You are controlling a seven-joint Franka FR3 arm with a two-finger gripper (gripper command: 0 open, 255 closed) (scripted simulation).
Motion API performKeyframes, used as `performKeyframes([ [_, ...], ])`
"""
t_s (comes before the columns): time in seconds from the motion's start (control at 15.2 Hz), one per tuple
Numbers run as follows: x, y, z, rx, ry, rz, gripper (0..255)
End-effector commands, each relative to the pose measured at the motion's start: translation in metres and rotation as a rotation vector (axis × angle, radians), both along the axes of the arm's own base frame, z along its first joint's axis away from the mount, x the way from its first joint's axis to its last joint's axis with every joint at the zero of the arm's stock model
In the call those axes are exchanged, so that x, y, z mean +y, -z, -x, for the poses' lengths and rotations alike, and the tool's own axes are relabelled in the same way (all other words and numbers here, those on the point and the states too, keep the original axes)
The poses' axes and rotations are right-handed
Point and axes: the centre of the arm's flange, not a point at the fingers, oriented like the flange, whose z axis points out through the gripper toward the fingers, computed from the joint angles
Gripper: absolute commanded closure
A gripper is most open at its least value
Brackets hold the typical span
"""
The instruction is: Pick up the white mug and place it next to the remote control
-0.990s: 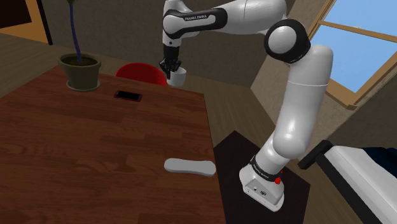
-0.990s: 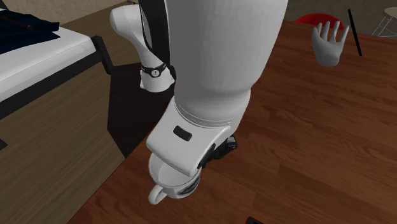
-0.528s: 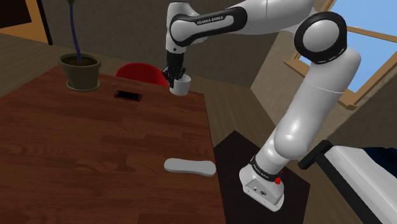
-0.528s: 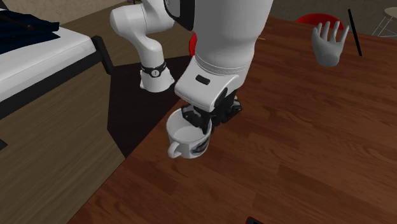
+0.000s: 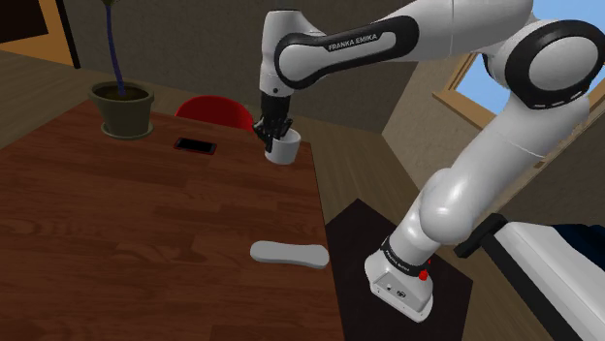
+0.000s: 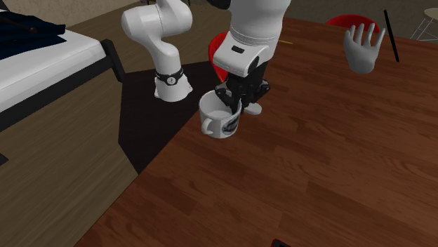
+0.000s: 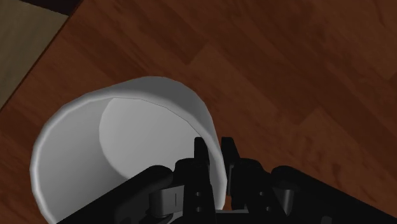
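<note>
Logged gripper (image 5: 274, 136) closed down to a narrow gap, pinching one wall of the white mug (image 5: 284, 149) at the rim, one finger inside, one outside. Confirmed in wrist view: fingertips (image 7: 200, 149) straddling the rim. Found mug upright and, by the look of it, lifted clear of the dark wood table (image 5: 116, 242), above its far end, close to the edge beside the red chair (image 5: 213, 109). Spotted remote control (image 5: 289, 254) lying flat at the table's edge near the stand (image 5: 364, 232), well apart from the mug. Also noted potted plant (image 5: 124, 107) and black phone (image 5: 195, 145), both off the likely path.

Risks, as judged:
- Thin one-wall pinch, off centre, so liable to swing or slide out under a quick carry.
- Route running along the table edge, hence a possible drop to the floor rather than onto wood.
- Remote sitting right at the edge; too close a set-down likely to shove it off.
- Tilted landing likely to tip the mug
</note>
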Motion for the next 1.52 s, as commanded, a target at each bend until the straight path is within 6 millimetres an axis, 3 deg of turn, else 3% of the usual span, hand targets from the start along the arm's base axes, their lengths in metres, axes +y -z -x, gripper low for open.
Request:
performKeyframes([
  [0.0,0.013,0.000,0.023,0.000,0.001,0.000,255],
  [1.45,0.160,-0.001,0.274,0.000,0.001,0.000,255],
])
